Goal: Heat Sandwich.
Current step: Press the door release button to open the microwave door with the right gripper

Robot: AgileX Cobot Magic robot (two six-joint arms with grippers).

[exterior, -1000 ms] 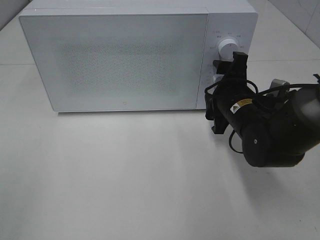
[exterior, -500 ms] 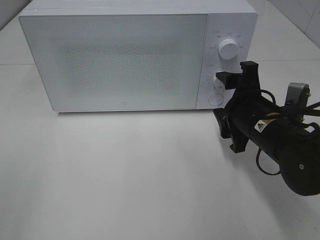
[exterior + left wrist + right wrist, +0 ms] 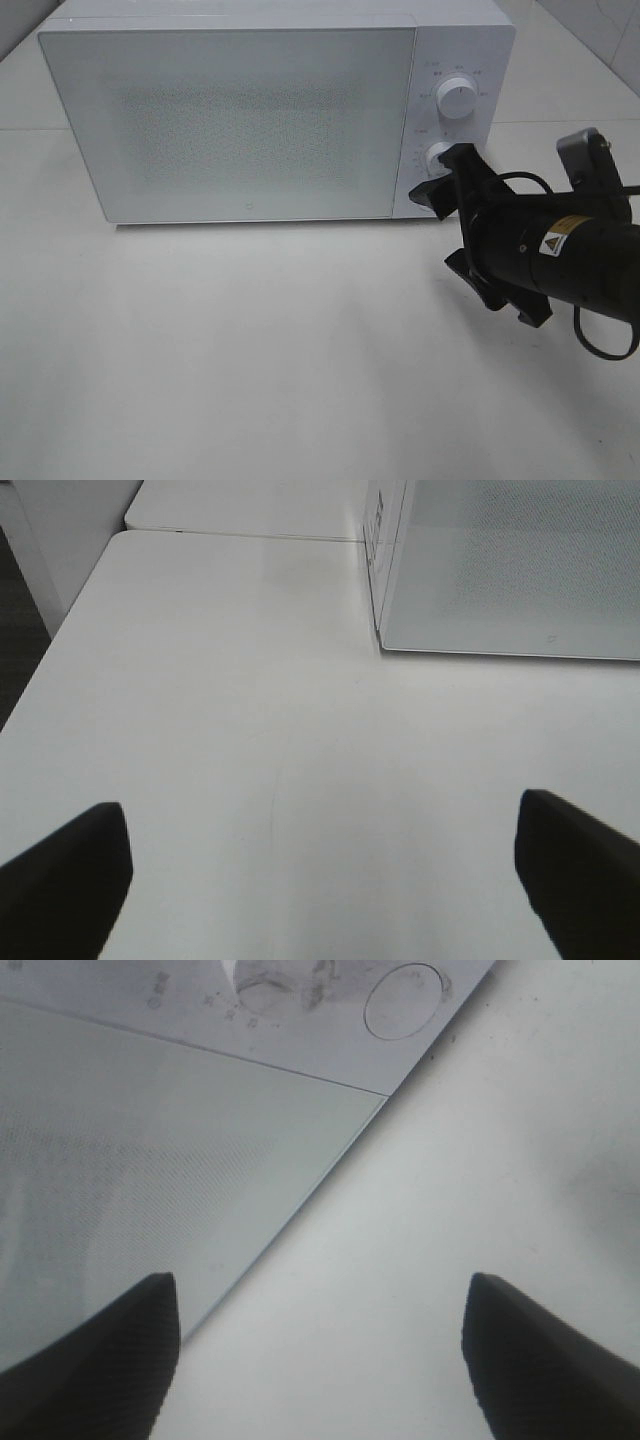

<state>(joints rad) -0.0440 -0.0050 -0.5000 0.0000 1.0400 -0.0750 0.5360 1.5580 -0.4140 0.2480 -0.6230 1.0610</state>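
- The counter (image 3: 250,350) carries the microwave (image 3: 240,120) at its back edge, with the frosted door shut.
- The right fingers (image 3: 447,190) are spread wide and grip nothing, just beside the lower knob (image 3: 437,157) on the control panel.
- The left fingers (image 3: 65,880) gape fully and are empty, above the counter near the microwave's hinge-side corner.
- The sandwich is nowhere in view; whether it sits behind the door cannot be told.
- It is likely light, soft and easily squashed, with filling that slips, so it is better lifted from underneath than pinched.
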